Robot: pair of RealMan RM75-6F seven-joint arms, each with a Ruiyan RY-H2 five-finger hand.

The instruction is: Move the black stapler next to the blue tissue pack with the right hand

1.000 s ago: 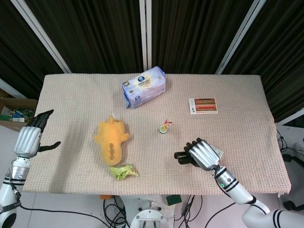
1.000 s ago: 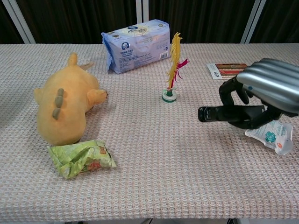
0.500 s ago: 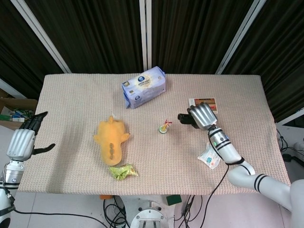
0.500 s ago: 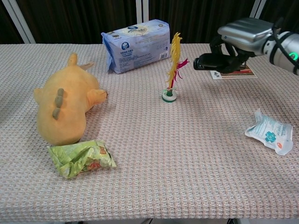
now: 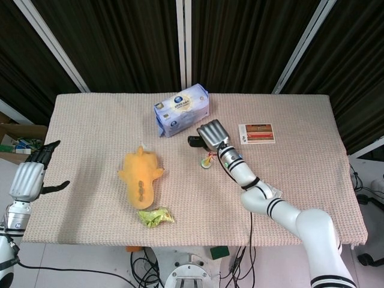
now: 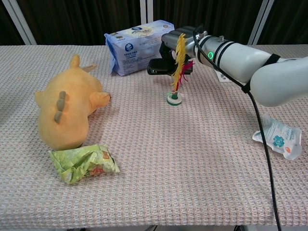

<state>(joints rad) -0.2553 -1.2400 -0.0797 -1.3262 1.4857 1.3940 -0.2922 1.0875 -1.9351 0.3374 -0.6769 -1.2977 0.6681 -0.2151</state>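
Grips the slim black stapler in the silver right hand, fingers wrapped round it, the stapler's dark tip poking out toward the blue plastic tissue pack. Held above the woven beige surface, just in front of the tissue pack's near right corner and close beside it (whether touching the pack, cannot tell). Seen from the chest camera: stapler roughly level, partly behind the yellow and pink feathers of a shuttlecock with a green and white base, which stands just in front of the tissue pack. Right hand low beside the pack there too. Farther forward and left of the tissue pack, a plump orange plush toy with a crumpled green snack packet at its near end. Right of the pack, a flat red and white card. Off past the surface's left edge, the left hand, fingers spread, nothing in it
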